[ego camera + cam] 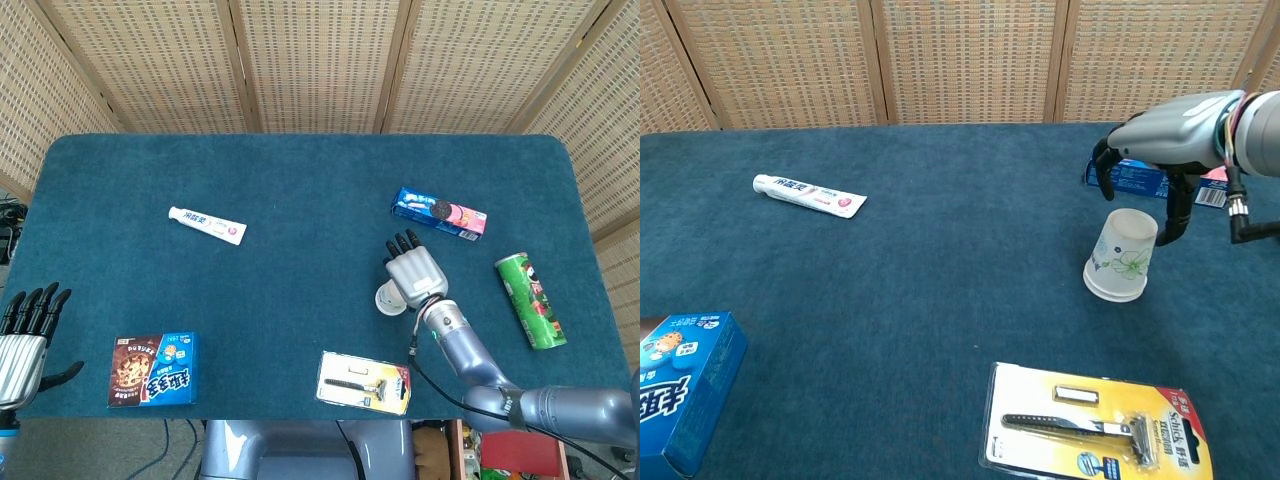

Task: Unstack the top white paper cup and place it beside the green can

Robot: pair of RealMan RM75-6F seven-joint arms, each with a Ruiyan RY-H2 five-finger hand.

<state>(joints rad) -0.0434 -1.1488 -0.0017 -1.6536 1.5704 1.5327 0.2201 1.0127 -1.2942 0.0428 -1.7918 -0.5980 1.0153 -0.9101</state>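
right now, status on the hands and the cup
Right robot hand open, hovering over upside-down paper cup, not gripping. Left robot hand open at table edge. Green can lying far right, path clear.

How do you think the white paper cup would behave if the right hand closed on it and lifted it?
The white paper cup stands upside down on its wide rim, so it probably sits steadily, though a sideways nudge may slide or tip it. Being thin paper, it likely dents under a firm squeeze. The right hand hovers above it with fingers apart; the tapered wall could slip from a loose grasp.
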